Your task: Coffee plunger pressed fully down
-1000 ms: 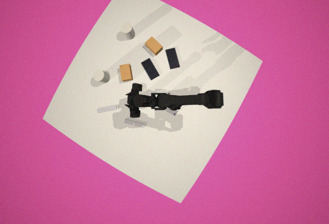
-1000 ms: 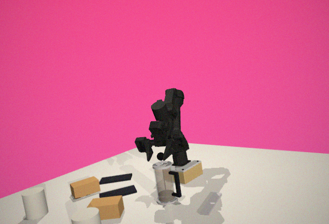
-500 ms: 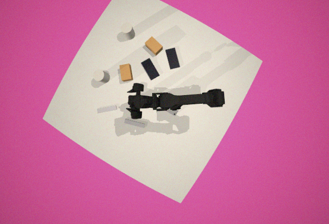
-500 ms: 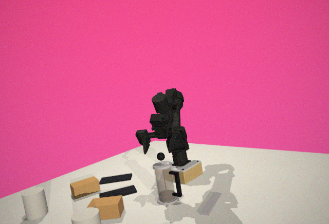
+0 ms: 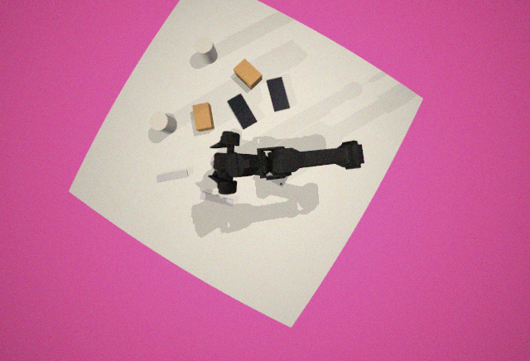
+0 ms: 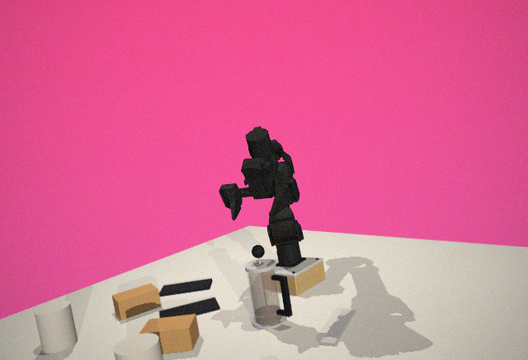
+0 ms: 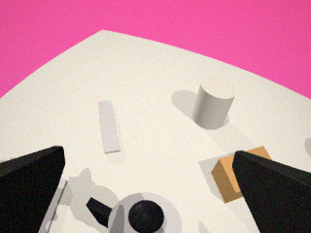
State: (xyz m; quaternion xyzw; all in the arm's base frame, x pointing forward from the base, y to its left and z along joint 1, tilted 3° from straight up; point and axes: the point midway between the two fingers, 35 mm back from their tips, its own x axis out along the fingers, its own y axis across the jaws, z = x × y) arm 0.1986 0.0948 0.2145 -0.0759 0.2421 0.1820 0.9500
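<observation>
Press: the clear glass cylinder coffee press with a black side handle (image 6: 266, 294) stands upright near the middle of the pale table (image 5: 325, 237), just in front of the arm's tan base block (image 6: 304, 277)
Plunger: its black ball knob (image 6: 257, 251) sits low, just above the lid, so the pressing looks done
Hand: the black two-fingered hand (image 6: 232, 202) hangs well above the knob, spread wide, pinching nothing
Left: seemingly nothing; the release appears made
</observation>
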